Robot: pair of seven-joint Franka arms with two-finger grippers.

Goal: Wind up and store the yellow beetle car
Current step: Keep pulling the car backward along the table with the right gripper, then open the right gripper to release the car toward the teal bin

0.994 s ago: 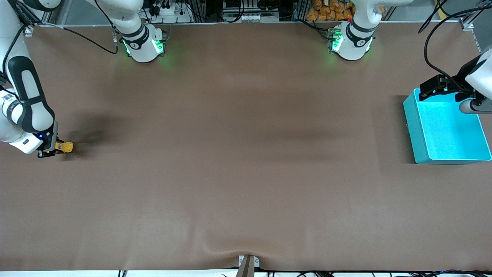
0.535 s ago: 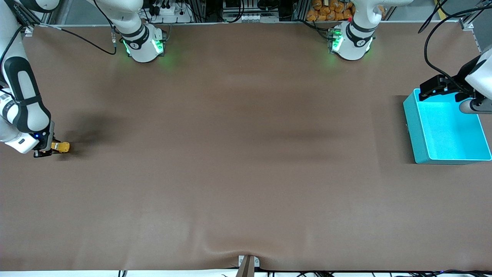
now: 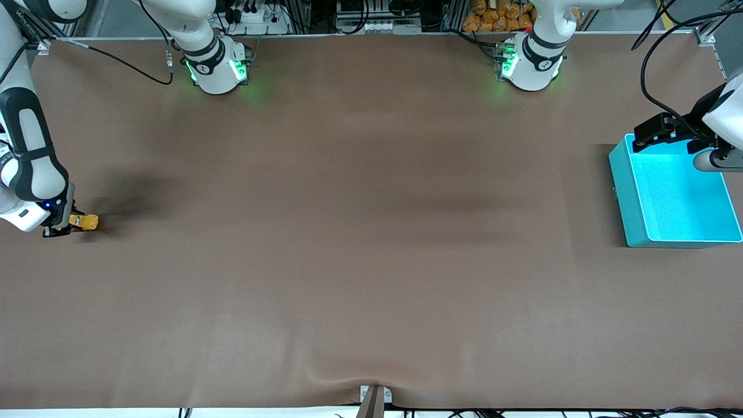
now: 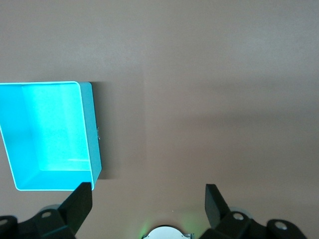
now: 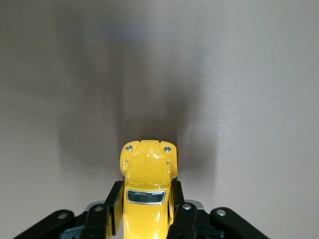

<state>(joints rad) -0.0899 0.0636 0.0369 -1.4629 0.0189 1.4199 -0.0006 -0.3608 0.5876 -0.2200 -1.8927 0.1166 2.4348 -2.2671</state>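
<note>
My right tool [image 3: 58,227] sits low at the right arm's end of the tabletop [image 3: 371,244], its fingers [image 5: 113,208] closed against both flanks of the yellow beetle car [image 3: 83,221]; in the right wrist view the car [image 5: 147,191] points straight out from between the pads, its domed bonnet and two small round headlights clear of the fingertips, the dark windscreen lying level with them; the fingers are only as far apart as the car's body is wide; the car casts a soft shadow onto the brown surface just ahead of its nose, and whether its wheels touch the tabletop I cannot tell, since the body hides them; in the front view only the car's yellow front end sticks out from the tool, toward the middle of the tabletop.

My left tool [image 3: 662,129] hangs over the turquoise bin [image 3: 622,186] at the left arm's end of the tabletop, above the rim of the bin that lies farthest from the front camera; its fingers [image 4: 79,201] stand spread wide with nothing between them; the left wrist view looks down past them onto the bin [image 4: 94,129], whose pale floor is lit brightly; this arm waits; the car and the bin are well apart, at the two ends of the tabletop.
</note>
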